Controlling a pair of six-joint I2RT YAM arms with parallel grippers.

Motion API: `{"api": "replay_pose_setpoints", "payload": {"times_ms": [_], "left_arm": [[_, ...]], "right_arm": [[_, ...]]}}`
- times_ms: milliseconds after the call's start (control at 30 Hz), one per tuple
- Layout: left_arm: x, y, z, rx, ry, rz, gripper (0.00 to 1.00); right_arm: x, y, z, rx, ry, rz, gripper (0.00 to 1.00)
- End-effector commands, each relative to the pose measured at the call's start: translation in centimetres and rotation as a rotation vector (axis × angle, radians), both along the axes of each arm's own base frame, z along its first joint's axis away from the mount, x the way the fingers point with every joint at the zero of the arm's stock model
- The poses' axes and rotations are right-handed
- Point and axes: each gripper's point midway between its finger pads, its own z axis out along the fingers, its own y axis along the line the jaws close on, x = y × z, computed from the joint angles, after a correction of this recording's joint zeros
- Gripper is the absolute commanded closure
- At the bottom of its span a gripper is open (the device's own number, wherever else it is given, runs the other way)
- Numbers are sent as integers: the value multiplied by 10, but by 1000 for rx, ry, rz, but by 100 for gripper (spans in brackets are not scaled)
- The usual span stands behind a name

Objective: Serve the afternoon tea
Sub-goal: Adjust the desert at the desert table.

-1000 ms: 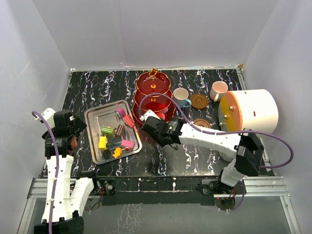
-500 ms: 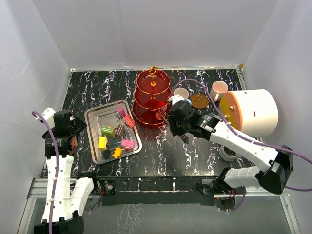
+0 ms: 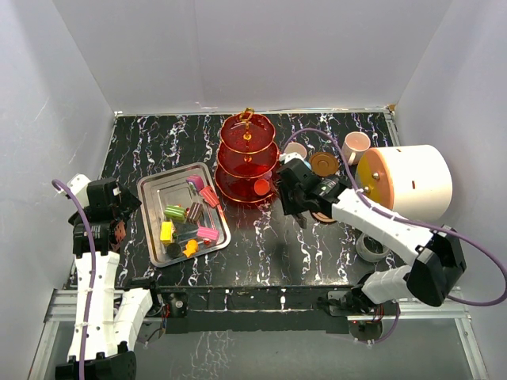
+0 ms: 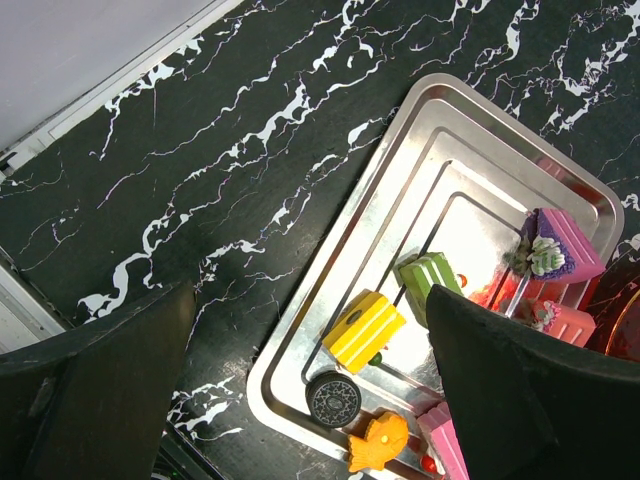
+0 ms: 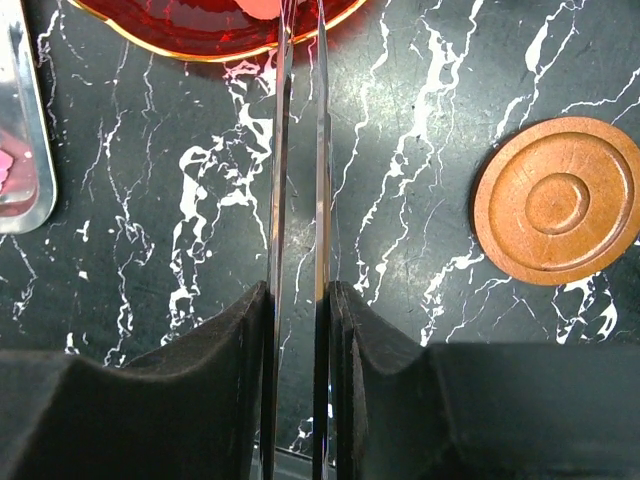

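My right gripper [image 3: 291, 207], fingers partly closed and grasping a pair of metal tongs, hangs just beside the translucent red three-tier stand [image 3: 247, 161] at mid-table, near a round brown saucer [image 5: 557, 201]. My left gripper [image 4: 300, 400], jaws spread, hovers to the left of the rectangular silver metal tray [image 4: 400, 180] holding small colourful block sweets [image 4: 365, 329].

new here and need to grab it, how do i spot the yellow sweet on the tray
Find the silver tray left of the red three-tier stand. The yellow sweet lies near the tray's front left, beside a green one. It is the only plain yellow ribbed block; the orange piece nearby is smaller and irregular.
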Motion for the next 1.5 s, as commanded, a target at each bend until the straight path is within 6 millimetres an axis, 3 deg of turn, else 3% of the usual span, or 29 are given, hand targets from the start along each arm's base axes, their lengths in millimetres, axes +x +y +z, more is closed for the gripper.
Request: {"api": "replay_pose_setpoints", "payload": {"times_ms": [0,233,633,833,1200,1467], "left_arm": [[-1,0,-3,8,12,-3,1],[-1,0,-3,8,12,-3,1],[-1,0,-3,8,12,-3,1],[-1,0,-3,8,11,-3,1],[-1,0,-3,8,13,-3,1],[-1,0,-4,7,19,-4,1]], "right_arm": [[29,9,15,29,-95,-24,74],[40,14,5,1,-87,-7,74],[32,61,18,215,-48,121,73],[35,80,14,261,-11,154,73],[60,109,19,323,-29,147,73],[97,121,28,320,-118,77,73]]}}
